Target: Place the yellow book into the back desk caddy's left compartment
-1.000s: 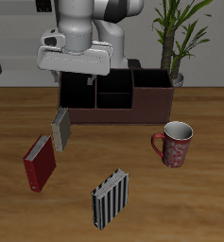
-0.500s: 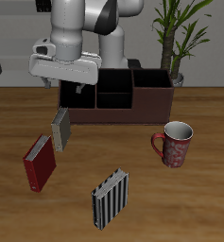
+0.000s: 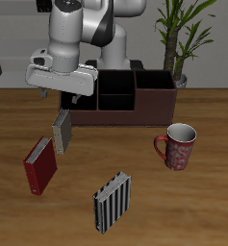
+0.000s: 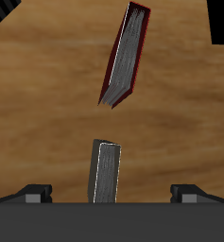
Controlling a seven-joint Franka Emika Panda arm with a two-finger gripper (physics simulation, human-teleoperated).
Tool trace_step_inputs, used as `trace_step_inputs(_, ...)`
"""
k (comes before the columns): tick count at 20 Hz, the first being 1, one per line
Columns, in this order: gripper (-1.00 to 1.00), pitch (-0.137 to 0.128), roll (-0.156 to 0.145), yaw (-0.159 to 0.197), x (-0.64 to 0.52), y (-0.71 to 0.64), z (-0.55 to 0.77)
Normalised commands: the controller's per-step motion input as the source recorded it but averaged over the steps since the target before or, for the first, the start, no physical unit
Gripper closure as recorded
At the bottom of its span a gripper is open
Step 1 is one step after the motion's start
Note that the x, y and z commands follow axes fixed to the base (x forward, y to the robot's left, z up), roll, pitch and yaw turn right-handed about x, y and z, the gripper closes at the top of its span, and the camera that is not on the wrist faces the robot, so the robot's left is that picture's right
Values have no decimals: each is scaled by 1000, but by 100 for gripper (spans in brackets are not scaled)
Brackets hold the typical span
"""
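Hovering in the upper left of the exterior frame, the gripper (image 3: 60, 95) hangs above the yellow book (image 3: 62, 130) with its jaws spread open and nothing between them. The yellow book stands on its edge on the wooden desk (image 3: 192, 207), left of centre in the frame, just below the back desk caddy (image 3: 118, 96) and apart from it. The caddy's large end section nearest the gripper, the left compartment (image 3: 81, 91), is partly covered by the gripper body. Below the yellow book, toward the lower left, the red book (image 3: 40, 164) stands tilted on the desk. The black-and-white striped book (image 3: 113, 201) stands lower, near the bottom centre. A red patterned mug (image 3: 179, 146) sits at the right of the frame, with a potted plant (image 3: 181, 38) behind the caddy's far end. In the wrist view the yellow book (image 4: 105, 171) shows edge-on between the two fingertips (image 4: 35, 193), touching neither, with the red book (image 4: 126, 57) beyond it.
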Motion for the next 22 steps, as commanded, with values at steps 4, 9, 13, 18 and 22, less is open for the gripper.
trace_step_inputs(4,-100,1,-2,-56,-8,-176,-202)
trace_step_inputs(9,-100,12,3,-20,46,-42,-215)
trace_step_inputs(13,-100,34,22,-19,76,40,-422)
trace_step_inputs(18,-100,29,-4,-23,51,-49,-318)
trace_step_inputs(22,-100,27,-19,-20,26,-60,-238)
